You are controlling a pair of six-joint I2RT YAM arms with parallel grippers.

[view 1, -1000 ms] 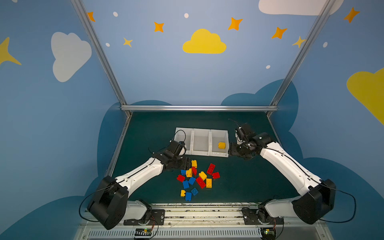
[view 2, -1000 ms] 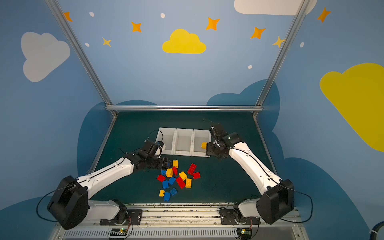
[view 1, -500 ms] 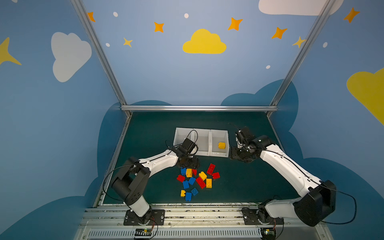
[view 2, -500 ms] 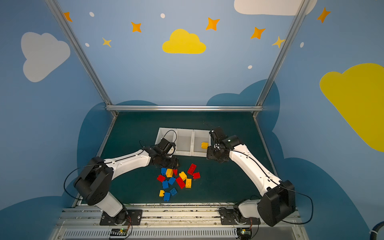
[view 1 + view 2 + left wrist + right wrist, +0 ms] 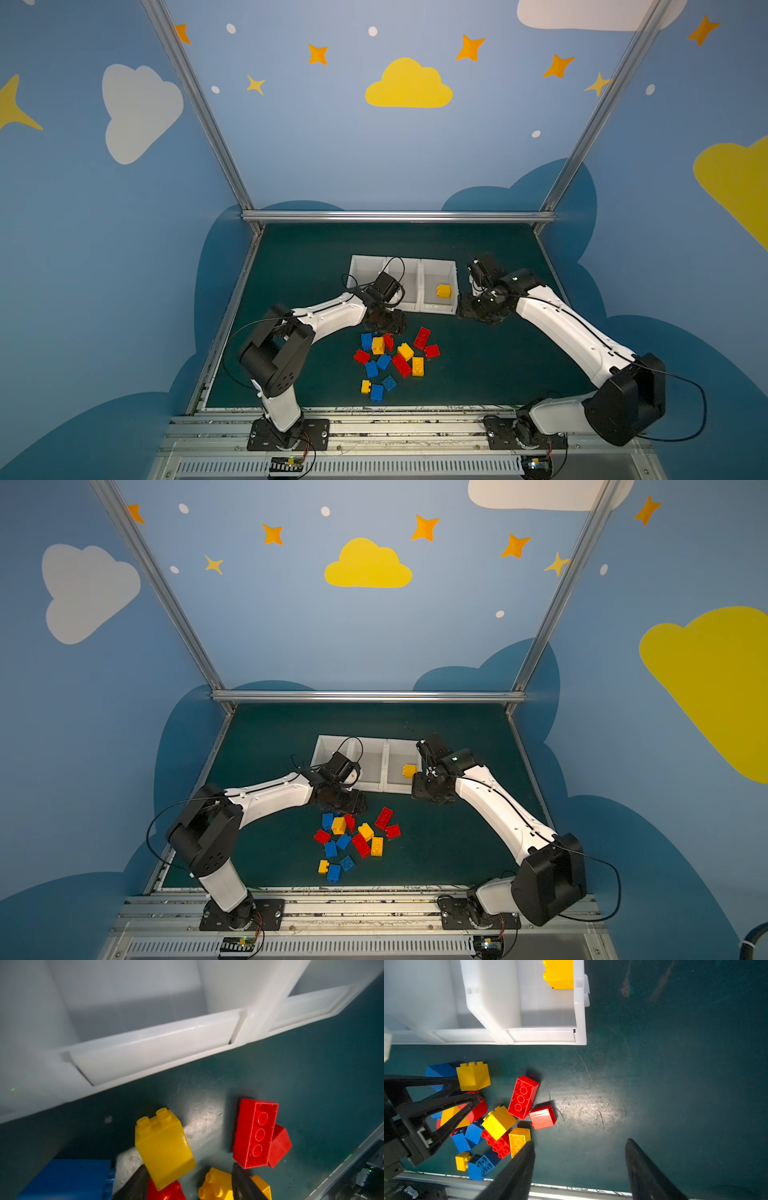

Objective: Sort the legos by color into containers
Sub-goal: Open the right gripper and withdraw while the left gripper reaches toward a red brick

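A yellow brick [image 5: 443, 290] lies in the rightmost container [image 5: 438, 261]; other legos [image 5: 401, 365] (red, blue, yellow) cluster on the table [image 5: 490, 365].

- In both top views the left gripper [image 5: 390, 327] [image 5: 352, 805] sits under its own wrist, so its jaws are hidden.
- In the left wrist view only the tips of its fingers [image 5: 135, 1184] show. Whether they pinch the red brick [image 5: 166, 1190] cannot be told.
- That brick is cut by the edge and half covered by a yellow brick [image 5: 164, 1147].
- The blue brick [image 5: 66, 1178] is cut off too.
- In the right wrist view the binned yellow brick [image 5: 558, 974] and the containers [image 5: 580, 1012] run past the edge.
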